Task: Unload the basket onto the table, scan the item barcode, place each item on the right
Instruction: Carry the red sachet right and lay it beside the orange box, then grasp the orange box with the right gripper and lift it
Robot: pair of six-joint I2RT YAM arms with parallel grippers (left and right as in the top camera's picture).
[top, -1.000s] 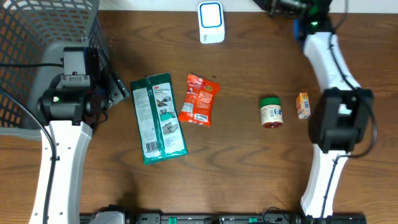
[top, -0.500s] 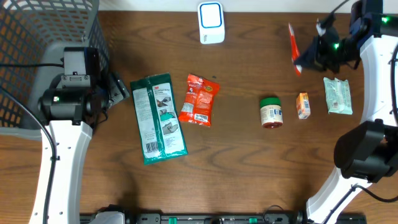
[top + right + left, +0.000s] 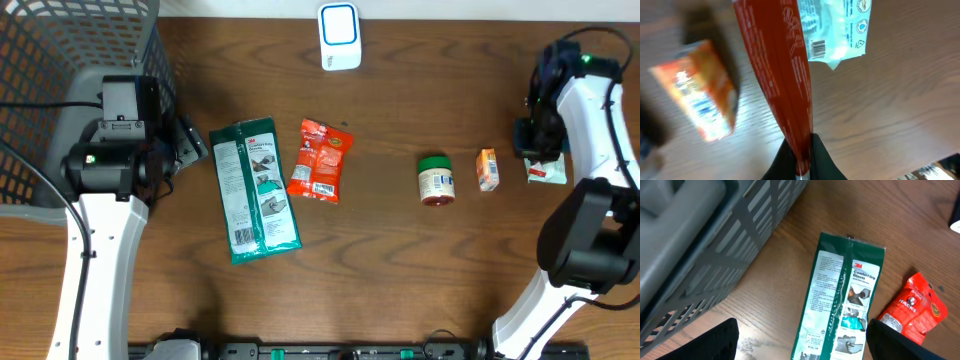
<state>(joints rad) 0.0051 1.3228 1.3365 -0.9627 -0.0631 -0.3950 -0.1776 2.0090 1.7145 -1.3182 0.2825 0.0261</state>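
While the right end effector [image 3: 799, 151] is clamped shut on the lower edge of a thin red foil packet [image 3: 782, 65], the packet stands edge-on to the wrist camera and no barcode can be seen on it. From overhead, this end effector [image 3: 537, 132] hangs at about 3 o'clock on the brown wooden bench [image 3: 400, 260], directly over a pale green-and-white plastic sachet [image 3: 550, 172]. Only a small end of the red packet can be made out from that height. It is well apart from the white barcode scanner [image 3: 339, 36], which sits at 12 o'clock at the bench's far edge.

A small orange cardboard box [image 3: 487, 169] lies just beside the sachet on its 9 o'clock side. Further along the same way lies a small jar with a green lid [image 3: 435, 180]. In the right wrist view the box [image 3: 695, 102] is blurred, while the sachet [image 3: 837, 25] shows a printed barcode.

The left end effector [image 3: 186, 146] stands wide open and holds nothing — its dark fingers [image 3: 715, 340] frame a long green glove packet [image 3: 840, 305]. A red snack pouch [image 3: 320, 160] lies just beside that packet at its 3 o'clock. A grey wire basket [image 3: 80, 45] fills the 10 o'clock corner.
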